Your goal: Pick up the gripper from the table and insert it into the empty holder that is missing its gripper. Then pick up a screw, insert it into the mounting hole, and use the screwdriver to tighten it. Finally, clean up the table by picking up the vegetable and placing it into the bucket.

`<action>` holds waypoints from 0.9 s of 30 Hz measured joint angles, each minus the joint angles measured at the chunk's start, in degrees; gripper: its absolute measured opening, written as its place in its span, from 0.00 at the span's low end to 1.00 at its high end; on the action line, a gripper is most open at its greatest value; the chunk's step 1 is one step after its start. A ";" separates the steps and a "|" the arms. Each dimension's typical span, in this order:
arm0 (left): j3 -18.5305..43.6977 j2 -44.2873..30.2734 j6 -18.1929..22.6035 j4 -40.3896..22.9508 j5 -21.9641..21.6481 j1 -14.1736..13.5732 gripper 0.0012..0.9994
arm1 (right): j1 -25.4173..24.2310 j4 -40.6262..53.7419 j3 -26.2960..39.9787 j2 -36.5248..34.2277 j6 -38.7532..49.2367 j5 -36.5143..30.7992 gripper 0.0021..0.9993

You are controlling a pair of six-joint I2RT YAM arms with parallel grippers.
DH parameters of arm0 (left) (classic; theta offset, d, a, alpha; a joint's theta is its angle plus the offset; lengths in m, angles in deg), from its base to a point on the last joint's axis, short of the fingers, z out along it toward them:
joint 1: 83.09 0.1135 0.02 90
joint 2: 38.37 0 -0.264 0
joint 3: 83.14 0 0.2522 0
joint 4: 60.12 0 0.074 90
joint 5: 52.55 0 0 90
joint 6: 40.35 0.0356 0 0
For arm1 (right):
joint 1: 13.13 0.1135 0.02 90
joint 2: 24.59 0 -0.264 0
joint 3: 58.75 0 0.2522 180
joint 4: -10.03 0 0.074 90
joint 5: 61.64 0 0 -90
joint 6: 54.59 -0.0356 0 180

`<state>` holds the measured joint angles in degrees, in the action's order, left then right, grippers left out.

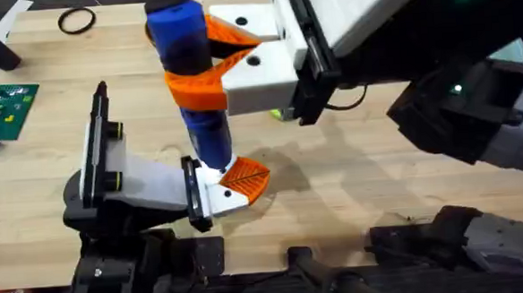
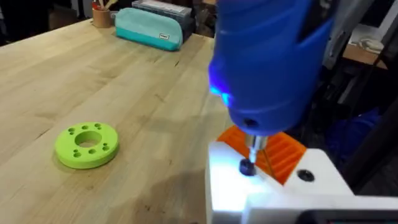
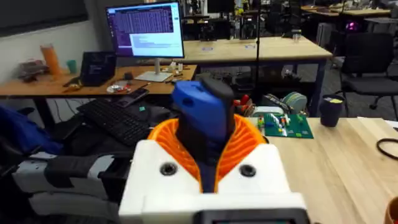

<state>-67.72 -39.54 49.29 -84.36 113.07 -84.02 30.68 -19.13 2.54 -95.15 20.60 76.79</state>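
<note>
Right gripper [image 1: 205, 60] jaws clamped round the screwdriver [image 1: 190, 69], held upright so its bit meets the screw [image 2: 247, 167] on the holder [image 1: 156, 183]. Orange gripper [image 1: 246, 180] seated at the holder's right end, near counter edge. Left jaws: closed

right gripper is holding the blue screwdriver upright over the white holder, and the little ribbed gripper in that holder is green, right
Not quite: the ribbed gripper in the holder is orange, not green, as the overhead view shows. The rest holds: the right gripper holds the blue screwdriver upright, tip down on the white holder.
</note>
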 joint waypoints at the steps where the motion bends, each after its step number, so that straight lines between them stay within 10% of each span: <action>1: 0.00 0.00 0.00 0.00 0.00 0.00 0.01 | -0.02 0.05 0.00 -0.01 0.00 0.10 0.07; 27: 0.00 0.00 0.00 0.00 0.00 0.00 0.01 | -0.92 1.34 0.00 0.00 0.00 0.59 0.07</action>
<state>-67.72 -39.54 49.29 -84.36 113.07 -84.02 29.76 -17.79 2.54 -95.15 20.60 77.37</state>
